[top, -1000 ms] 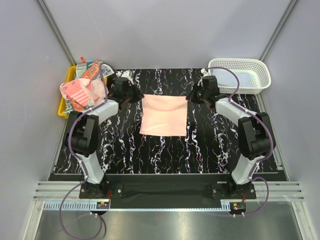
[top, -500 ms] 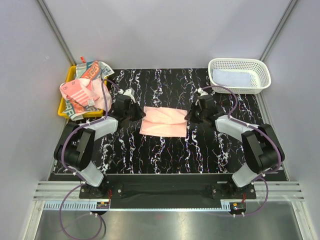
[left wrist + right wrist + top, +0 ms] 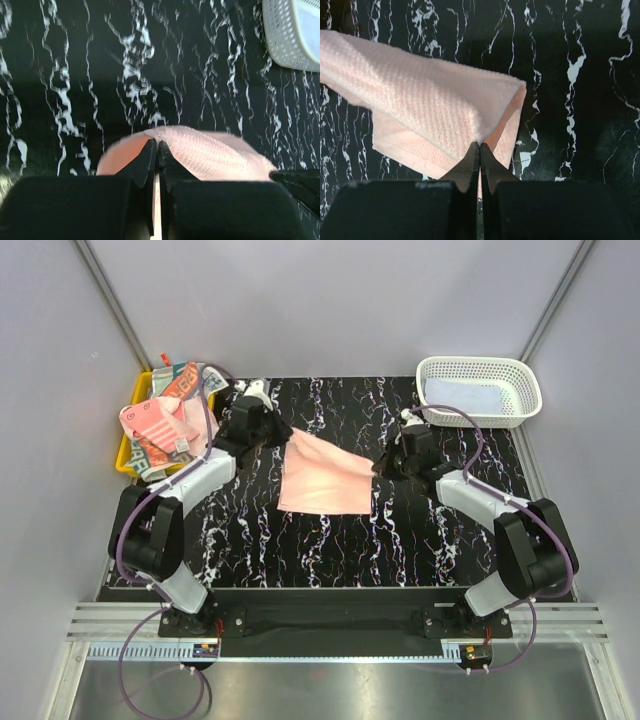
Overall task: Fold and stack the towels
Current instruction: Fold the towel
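A plain pink towel (image 3: 325, 478) lies partly lifted in the middle of the black marbled table. My left gripper (image 3: 285, 437) is shut on its far left corner, and in the left wrist view the pink towel (image 3: 215, 155) bulges over the shut gripper (image 3: 158, 145). My right gripper (image 3: 378, 466) is shut on the towel's right corner; in the right wrist view the pink towel (image 3: 420, 110) is doubled over above the gripper (image 3: 479, 145). More towels (image 3: 160, 420), pink striped and cream lettered, are heaped at the far left. A pale blue towel (image 3: 468, 396) lies in the basket.
A yellow tray (image 3: 128, 445) holds the heap of towels at the far left edge. A white lattice basket (image 3: 480, 368) stands at the far right corner, also seen as the basket (image 3: 280, 35) in the left wrist view.
The left gripper has moved back away from me with its corner, raising the left side of the pink towel. The right gripper has stayed near the right edge, so the fold now slants.
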Available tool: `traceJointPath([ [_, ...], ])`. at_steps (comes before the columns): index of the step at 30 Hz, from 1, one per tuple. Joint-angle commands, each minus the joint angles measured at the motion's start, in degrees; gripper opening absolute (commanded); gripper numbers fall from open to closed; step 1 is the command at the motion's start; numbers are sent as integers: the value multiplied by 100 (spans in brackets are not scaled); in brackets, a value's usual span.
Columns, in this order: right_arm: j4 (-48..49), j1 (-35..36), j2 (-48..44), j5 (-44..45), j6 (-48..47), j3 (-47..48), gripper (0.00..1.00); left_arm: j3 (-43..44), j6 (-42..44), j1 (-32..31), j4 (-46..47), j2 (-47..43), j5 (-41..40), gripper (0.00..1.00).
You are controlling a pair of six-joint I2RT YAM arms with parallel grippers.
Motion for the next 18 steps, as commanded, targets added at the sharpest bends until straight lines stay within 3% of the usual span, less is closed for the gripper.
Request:
traceJointPath([
  [1,-46,29,12,373,-11,575,2,658,325,14,-291,322,-356,0],
  [10,-73,29,495,373,-38,1042,2,941,431,93,-284,1130,-181,0],
  [18,-38,29,733,303,-73,1070,1,723,369,243,-30,1088,144,0],
])
